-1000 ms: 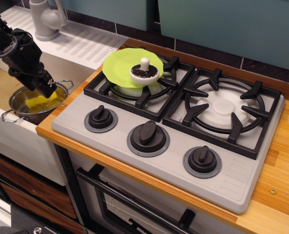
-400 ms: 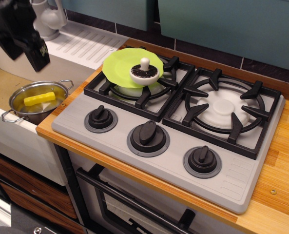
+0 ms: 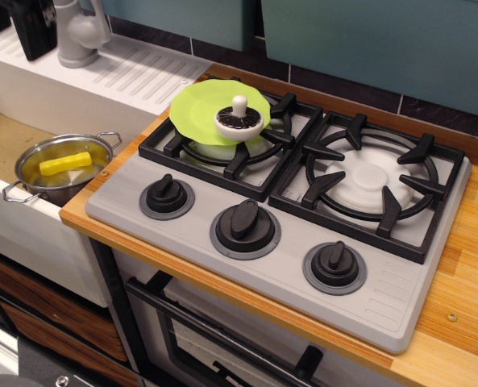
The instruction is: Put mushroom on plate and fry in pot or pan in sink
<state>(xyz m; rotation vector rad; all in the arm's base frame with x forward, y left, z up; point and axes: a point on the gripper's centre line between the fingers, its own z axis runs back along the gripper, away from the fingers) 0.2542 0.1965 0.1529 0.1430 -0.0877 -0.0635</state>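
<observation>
Overhead view. Both placements appear complete: the mushroom (image 3: pixel 239 119) sits upside down on the plate (image 3: pixel 202 105), which rests tilted on the rear-left burner grate (image 3: pixel 230 149); the fry (image 3: pixel 65 164) lies inside the pot (image 3: pixel 57 169) in the sink (image 3: pixel 5 141) off the bench's left edge. Risks, as judged: the canted plate could slide off the grate if bumped, spilling the mushroom. The fingers (image 3: pixel 29 28) hang at the far-left corner, touching nothing; how far apart they stand cannot be told.
</observation>
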